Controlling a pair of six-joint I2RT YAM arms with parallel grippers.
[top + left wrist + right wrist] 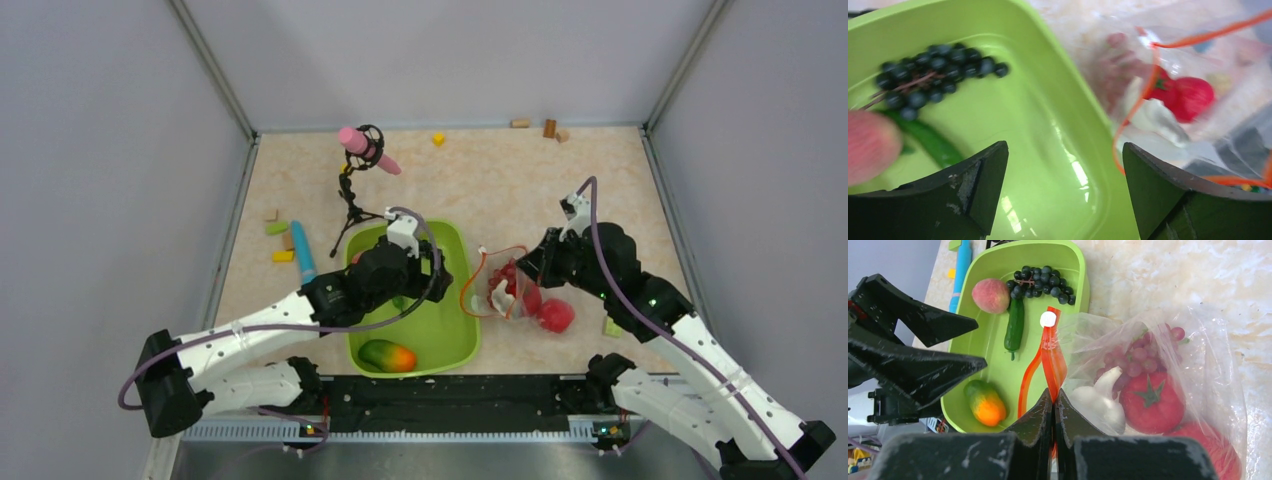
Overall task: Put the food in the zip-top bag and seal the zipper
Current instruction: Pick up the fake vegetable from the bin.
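Right of the tray point(462, 335), just beside its right wall, lies the bag point(1198, 355), its mouth gaping toward the tray. The right gripper point(1054, 395) has its jaws pressed together on the zipper point(1053, 357), pinching one half of the orange-red strip. Beyond the fingertips that half rises over the tray's rim and carries a small white slider point(1048, 318); the other half curves off in a loose loop above the tray floor. Through the plastic show a tomato point(1150, 402), a white piece point(1103, 400), a bunch of reddish grapes point(1133, 360) and a second red round one point(1215, 452) at the closed end.

Four pieces of food lie in the tray. A peach point(990, 295) sits at its far left corner and dark grapes point(1043, 282) lie along the far wall. A cucumber point(1014, 325) lies lengthwise just nearer than the grapes, and an orange-green piece point(985, 402) lies alone at the near end.

The left gripper point(1064, 147) hangs over the tray with its jaws spread wide and nothing between them. Its camera looks down on the tray's right wall, with the dark grapes and cucumber on one side and the bag on the other. Left of the tray, apart from it, a blue stick point(303, 252) lies on the table point(600, 180) among a few blocks point(283, 256).
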